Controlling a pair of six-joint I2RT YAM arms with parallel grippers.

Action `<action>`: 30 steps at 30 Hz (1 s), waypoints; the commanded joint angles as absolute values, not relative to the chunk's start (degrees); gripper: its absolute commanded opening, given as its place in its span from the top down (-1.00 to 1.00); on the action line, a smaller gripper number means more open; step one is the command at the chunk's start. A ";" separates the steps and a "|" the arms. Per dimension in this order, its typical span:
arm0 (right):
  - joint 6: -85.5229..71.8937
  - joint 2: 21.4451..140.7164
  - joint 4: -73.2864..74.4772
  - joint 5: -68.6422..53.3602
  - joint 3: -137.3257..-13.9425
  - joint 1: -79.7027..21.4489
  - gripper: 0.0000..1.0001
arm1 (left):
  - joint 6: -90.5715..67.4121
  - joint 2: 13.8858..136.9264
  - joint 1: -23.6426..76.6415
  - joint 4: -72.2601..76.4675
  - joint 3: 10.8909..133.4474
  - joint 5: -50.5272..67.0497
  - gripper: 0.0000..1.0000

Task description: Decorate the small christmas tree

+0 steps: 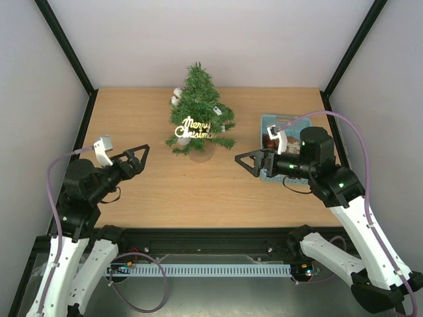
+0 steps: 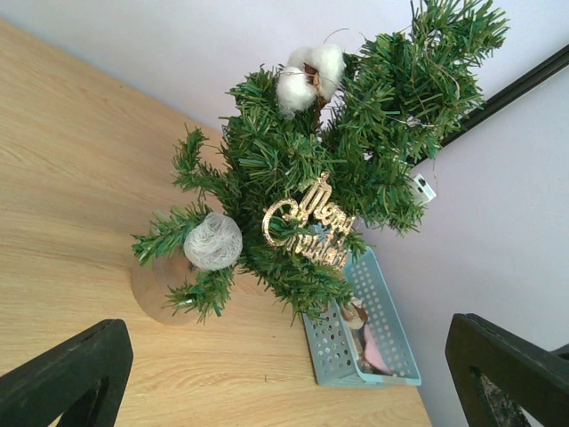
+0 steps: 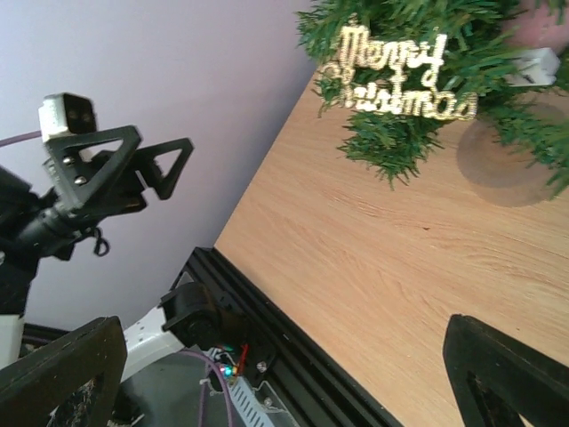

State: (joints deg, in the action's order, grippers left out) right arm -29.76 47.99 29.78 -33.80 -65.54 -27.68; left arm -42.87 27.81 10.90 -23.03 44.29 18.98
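Centrally, small christmas tree (image 1: 198, 99) upright, gold sign (image 1: 195, 129) hanging, blue basket (image 1: 266, 121) nearby

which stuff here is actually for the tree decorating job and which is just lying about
For the job:
- small christmas tree
- gold Merry Christmas sign, white mesh ball and cotton boll, already on it
- light-blue basket holding more pieces

Not part of it:
- purple cables
- black frame posts

Light-blue basket (image 2: 331, 347), wooden table (image 1: 152, 191)
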 commanded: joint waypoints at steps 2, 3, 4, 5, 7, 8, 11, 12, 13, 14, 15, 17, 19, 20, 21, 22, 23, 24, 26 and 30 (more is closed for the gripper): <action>-28.26 48.03 36.06 -25.31 -67.48 -27.33 -0.98 | -43.47 27.01 10.63 -26.32 46.84 20.20 -0.98; -28.22 48.07 36.64 -23.13 -67.19 -27.33 -0.98 | -43.24 27.58 10.63 -26.81 47.37 20.14 -0.98; -28.28 48.00 36.99 -21.22 -66.69 -27.33 -0.98 | -42.68 28.21 10.63 -27.32 47.92 20.06 -0.99; -28.36 47.99 37.12 -19.93 -66.11 -27.33 -0.99 | -42.11 28.99 10.63 -28.02 48.69 19.92 -0.98; -28.67 47.94 36.93 -18.58 -64.89 -27.33 -0.98 | -40.54 30.52 10.63 -29.40 50.51 19.59 -0.98; -28.87 47.97 36.51 -18.29 -64.14 -27.33 -0.99 | -39.77 31.12 10.63 -29.97 51.31 19.41 -0.98; -28.95 48.39 35.16 -17.20 -62.47 -27.33 -0.99 | -38.23 32.23 10.63 -30.45 52.52 18.34 -0.99; -28.80 48.62 34.89 -16.47 -62.21 -27.33 -0.99 | -38.01 32.63 10.63 -30.24 52.59 18.17 -0.99; -28.75 48.83 34.62 -15.59 -62.04 -27.33 -0.99 | -37.94 33.06 10.63 -29.65 52.50 18.26 -0.98; -28.54 49.05 34.31 -14.64 -61.90 -27.33 -0.99 | -37.95 33.69 10.63 -29.34 52.40 18.43 -0.99; -28.36 49.35 34.03 -13.80 -61.80 -27.33 -0.99 | -37.92 34.38 10.63 -28.54 52.35 18.83 -0.98; -28.14 50.06 33.59 -11.91 -61.62 -27.34 -0.98 | -38.10 36.08 10.63 -27.30 52.45 19.74 -0.99; -27.92 50.90 33.41 -9.77 -61.48 -27.29 -0.99 | -38.05 38.11 10.63 -26.07 52.74 20.41 -0.99; -27.80 51.56 33.61 -8.58 -61.51 -27.13 -0.98 | -37.91 38.98 10.63 -25.70 53.00 20.47 -0.99; -27.59 52.23 33.90 -7.06 -61.49 -26.83 -0.98 | -37.72 39.69 10.63 -25.41 53.38 20.41 -0.98; -27.40 53.35 34.32 -5.79 -61.63 -26.24 -0.98 | -37.47 40.39 10.63 -25.20 53.69 20.23 -0.99; -27.20 54.36 34.81 -4.51 -61.81 -25.29 -0.98 | -37.35 41.02 10.62 -24.98 53.96 20.17 -0.99; -27.09 55.23 35.23 -3.60 -61.86 -24.13 -0.99 | -37.28 41.65 10.63 -24.74 54.23 20.17 -0.98; -27.38 57.27 36.32 -0.77 -62.01 -21.77 -1.00 | -36.97 42.64 10.63 -24.64 54.72 20.24 -0.99; -27.88 61.74 38.31 4.59 -61.69 -20.05 -0.82 | -35.60 43.48 10.63 -25.68 55.46 19.77 -0.98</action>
